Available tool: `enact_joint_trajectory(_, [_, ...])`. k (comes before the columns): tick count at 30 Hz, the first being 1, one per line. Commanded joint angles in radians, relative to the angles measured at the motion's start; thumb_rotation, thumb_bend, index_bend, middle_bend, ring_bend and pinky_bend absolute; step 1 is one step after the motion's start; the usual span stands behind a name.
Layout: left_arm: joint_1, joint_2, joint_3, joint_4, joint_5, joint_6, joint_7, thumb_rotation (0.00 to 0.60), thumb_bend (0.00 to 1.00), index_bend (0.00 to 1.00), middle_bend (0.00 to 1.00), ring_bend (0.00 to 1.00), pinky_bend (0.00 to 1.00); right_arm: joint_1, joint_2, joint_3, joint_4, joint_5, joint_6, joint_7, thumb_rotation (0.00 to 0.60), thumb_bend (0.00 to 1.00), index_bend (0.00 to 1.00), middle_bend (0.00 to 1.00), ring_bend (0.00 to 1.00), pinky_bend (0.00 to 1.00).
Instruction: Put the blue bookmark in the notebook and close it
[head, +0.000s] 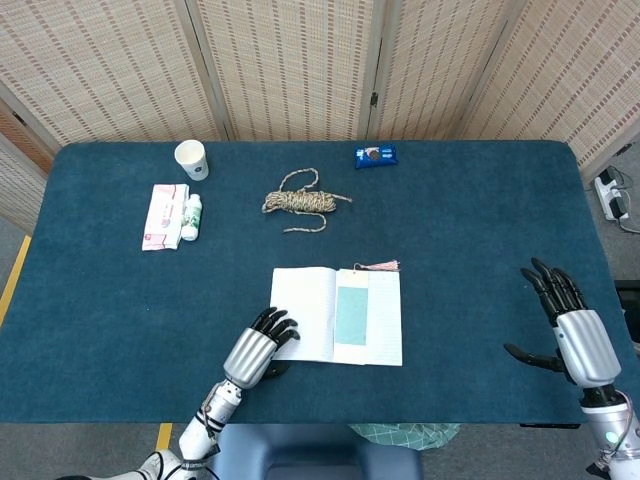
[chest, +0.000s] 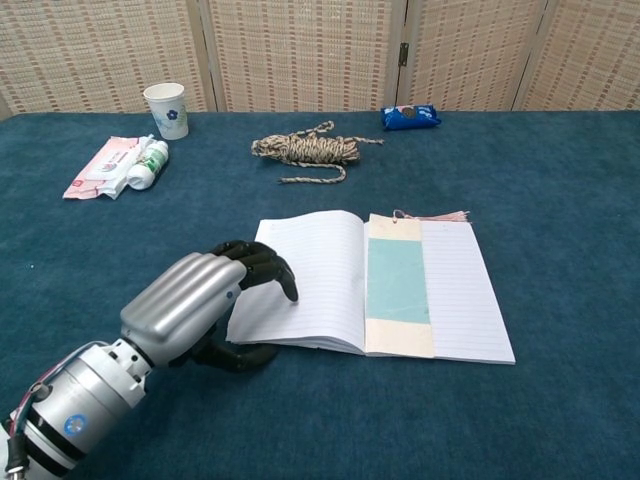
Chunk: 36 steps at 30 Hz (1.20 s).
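left robot hand (chest: 205, 300): fingers curled over notebook (chest: 330, 280) left edge | right robot hand (head: 572, 325): spread, empty

Matt ruled paper in the notebook (chest: 330, 280); the table (chest: 560, 200) wears napped blue cloth; the left hand (chest: 195, 300) has satin metal-look shell, glossy black fingers (chest: 265, 268); rough fibrous rope (chest: 305, 150)

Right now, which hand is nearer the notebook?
Left. The left hand is at the notebook's left edge, fingertips over the left page. The right hand hangs open far off to the notebook's right, clear of it.
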Motion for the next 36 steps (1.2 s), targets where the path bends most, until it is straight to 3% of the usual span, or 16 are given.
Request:
enact_joint_trajectory(1, [-0.007,-0.016,0.000,0.028,-0.004,0.008,-0.017,0.600,0.31,0.41,0.32,0.19,0.17,-0.005,0.003,0.003,0.000,-0.004,0.009,0.005,0.600,0.00,0.00,0.00,0.00,0.03])
enact_joint_trajectory(26, [-0.070,-0.121,-0.060,0.245,-0.032,0.165,-0.162,0.600,0.30,0.41,0.33,0.19,0.17,-0.019,0.012,0.012,-0.006,-0.019,0.019,0.019,0.600,0.00,0.00,0.00,0.00,0.03])
enact_joint_trajectory(36, [-0.132,-0.114,-0.104,0.247,-0.046,0.210,-0.190,0.600,0.29,0.41,0.33,0.19,0.17,-0.028,0.018,0.015,-0.010,-0.030,0.036,0.026,0.600,0.00,0.00,0.00,0.00,0.03])
